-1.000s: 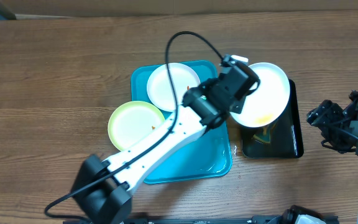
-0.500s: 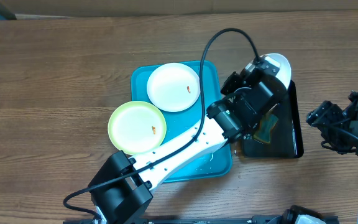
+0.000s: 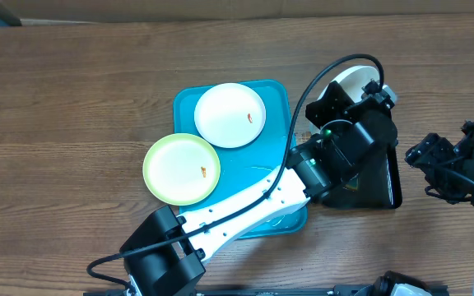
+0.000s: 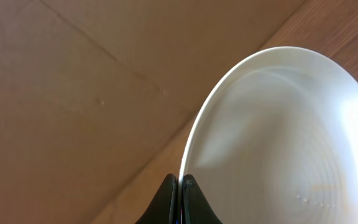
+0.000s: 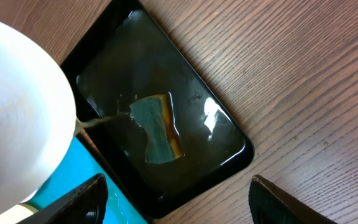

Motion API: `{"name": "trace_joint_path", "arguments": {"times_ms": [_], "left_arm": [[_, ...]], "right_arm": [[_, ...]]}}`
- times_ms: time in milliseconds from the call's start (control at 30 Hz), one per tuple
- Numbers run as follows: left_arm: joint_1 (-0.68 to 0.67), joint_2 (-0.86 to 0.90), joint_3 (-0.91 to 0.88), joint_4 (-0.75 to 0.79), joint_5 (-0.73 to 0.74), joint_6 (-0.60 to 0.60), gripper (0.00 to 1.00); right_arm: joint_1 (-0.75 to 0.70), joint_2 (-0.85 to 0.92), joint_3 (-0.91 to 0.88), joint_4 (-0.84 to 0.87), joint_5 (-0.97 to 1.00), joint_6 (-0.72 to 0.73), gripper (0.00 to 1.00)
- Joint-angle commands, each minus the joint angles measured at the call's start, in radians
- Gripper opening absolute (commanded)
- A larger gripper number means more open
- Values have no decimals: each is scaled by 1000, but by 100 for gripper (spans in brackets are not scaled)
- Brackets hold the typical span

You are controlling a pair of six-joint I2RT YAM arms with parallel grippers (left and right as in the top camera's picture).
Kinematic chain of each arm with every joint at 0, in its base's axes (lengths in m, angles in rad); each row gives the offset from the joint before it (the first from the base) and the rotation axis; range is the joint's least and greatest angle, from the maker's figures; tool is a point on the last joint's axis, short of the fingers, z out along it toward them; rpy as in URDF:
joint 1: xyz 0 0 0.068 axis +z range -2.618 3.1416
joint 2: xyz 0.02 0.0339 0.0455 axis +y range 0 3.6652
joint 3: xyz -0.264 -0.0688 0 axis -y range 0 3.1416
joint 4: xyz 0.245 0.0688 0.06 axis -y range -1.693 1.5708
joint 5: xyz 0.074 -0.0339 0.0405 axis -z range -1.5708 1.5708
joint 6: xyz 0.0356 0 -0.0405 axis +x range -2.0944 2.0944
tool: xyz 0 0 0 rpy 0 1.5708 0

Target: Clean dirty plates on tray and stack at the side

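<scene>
Left gripper (image 4: 180, 182) pinched tight on the rim of a white plate (image 4: 278, 137). The plate is held steeply tilted over the black tray (image 5: 244, 146). Black tray holds murky liquid and a sponge (image 5: 157, 127); a thin streak runs from the plate rim toward the sponge. Right gripper (image 5: 178, 186) jaws wide, nothing between them, off to the black tray's right. Second white plate (image 3: 230, 115) lies flat on the blue tray (image 3: 184, 107), with an orange smear. Green plate (image 3: 181, 168) straddles the blue tray's left rim, partly on the table (image 3: 72, 99), also smeared.

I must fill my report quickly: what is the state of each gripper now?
Left gripper: closed on the rim of a round white plate.
Right gripper: open, holding nothing.
</scene>
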Motion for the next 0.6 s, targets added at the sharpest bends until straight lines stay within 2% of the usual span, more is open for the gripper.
{"name": "trace_joint_path", "arguments": {"times_ms": [0,233,567], "left_arm": [[-14,-3,23,9,-32,39,4],[-20,-3,23,14,-32,43,4],[-34,-3,23,65,-32,118,4]], "right_arm": [[-4,-3,9,4,-5,-6,74],[-4,-3,9,6,-5,-7,75],[-4,-3,9,6,-5,-6,75]]}}
